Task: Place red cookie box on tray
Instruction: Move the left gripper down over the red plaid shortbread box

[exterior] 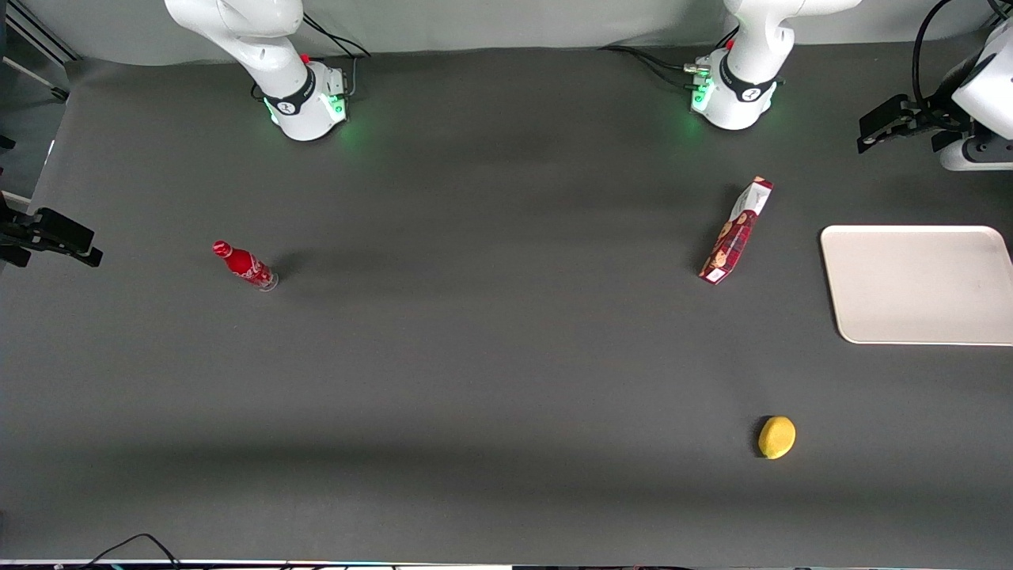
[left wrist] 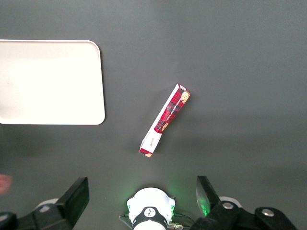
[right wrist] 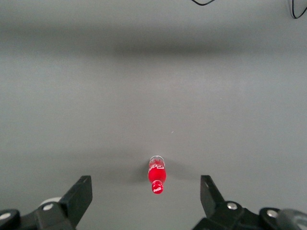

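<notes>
The red cookie box (exterior: pixel 736 231) lies on the dark table on a narrow side, a little nearer the front camera than the working arm's base. In the left wrist view the red cookie box (left wrist: pixel 165 120) shows its white label end and cookie pictures. The cream-white tray (exterior: pixel 918 285) lies flat beside it, toward the working arm's end of the table, with nothing on it; the tray (left wrist: pixel 48 81) also shows in the left wrist view. My gripper (exterior: pixel 886 127) hangs high above the table, farther from the front camera than the tray. The gripper (left wrist: pixel 143 196) is open and holds nothing.
A yellow lemon (exterior: pixel 776 437) sits nearer the front camera than the box. A small red bottle (exterior: pixel 245 267) stands toward the parked arm's end of the table. The working arm's base (exterior: pixel 732 95) stands close to the box.
</notes>
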Controlling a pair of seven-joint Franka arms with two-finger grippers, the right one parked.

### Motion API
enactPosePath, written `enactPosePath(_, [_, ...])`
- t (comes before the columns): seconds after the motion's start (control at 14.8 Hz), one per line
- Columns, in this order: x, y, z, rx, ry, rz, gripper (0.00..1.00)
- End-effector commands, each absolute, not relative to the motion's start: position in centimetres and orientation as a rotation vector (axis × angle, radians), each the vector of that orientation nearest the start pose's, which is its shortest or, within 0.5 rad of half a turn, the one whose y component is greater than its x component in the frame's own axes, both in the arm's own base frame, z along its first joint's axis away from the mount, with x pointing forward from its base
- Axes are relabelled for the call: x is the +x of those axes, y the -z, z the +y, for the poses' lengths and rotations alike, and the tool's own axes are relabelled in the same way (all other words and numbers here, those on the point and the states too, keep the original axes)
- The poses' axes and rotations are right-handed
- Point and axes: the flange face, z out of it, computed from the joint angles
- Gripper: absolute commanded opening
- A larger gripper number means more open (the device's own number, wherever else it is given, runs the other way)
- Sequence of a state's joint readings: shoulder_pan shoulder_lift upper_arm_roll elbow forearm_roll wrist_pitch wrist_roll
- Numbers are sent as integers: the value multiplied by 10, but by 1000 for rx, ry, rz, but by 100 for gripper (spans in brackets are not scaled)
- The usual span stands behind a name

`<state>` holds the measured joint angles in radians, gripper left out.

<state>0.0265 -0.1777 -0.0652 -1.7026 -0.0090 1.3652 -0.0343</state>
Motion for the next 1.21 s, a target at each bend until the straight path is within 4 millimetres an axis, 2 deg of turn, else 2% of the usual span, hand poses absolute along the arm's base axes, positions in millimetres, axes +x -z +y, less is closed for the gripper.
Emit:
enactPosePath(0.0, [475, -643, -29, -3105, -259, 17, 100])
enactPosePath(0.27, [474, -644, -30, -3110, -265, 14, 100])
enactPosePath(0.4, [467, -641, -28, -3098, -343, 24, 100])
enactPosePath(0.47, [461, -637, -29, -3094, -395, 41, 100])
enactPosePath(0.54, [453, -623, -33, -3088, -450, 60, 100])
enactPosePath(0.67, [429, -579, -41, -3093, -490, 183, 100])
enactPosePath(0.81, [405, -524, -42, -3130, -464, 286, 100])
enactPosePath(1.15, [382, -388, -47, -3110, -402, 535, 100])
